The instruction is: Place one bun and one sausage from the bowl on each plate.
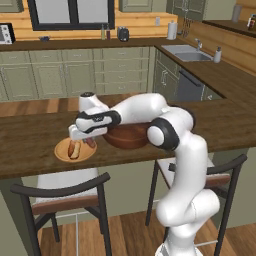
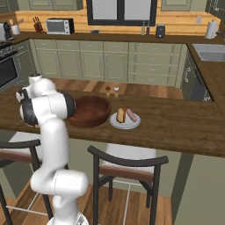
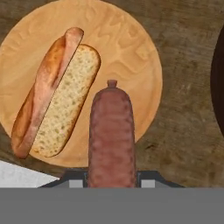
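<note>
I have the jaws pinching a sausage (image 3: 111,133) over the tan plate (image 3: 131,39), beside the bun (image 3: 57,98) already lying there. To finish well, I should lower until it nearly touches, then release clear of the rim. Right base view adds the grey plate (image 2: 125,123), loaded with bun and sausage, and the bowl (image 2: 88,110).

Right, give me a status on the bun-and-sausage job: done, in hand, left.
Done: the grey-white plate carries a bun and a sausage, and the wooden plate has its bun. In hand: the gripper holds the second sausage over the wooden plate. Left: set it down and let go.
</note>
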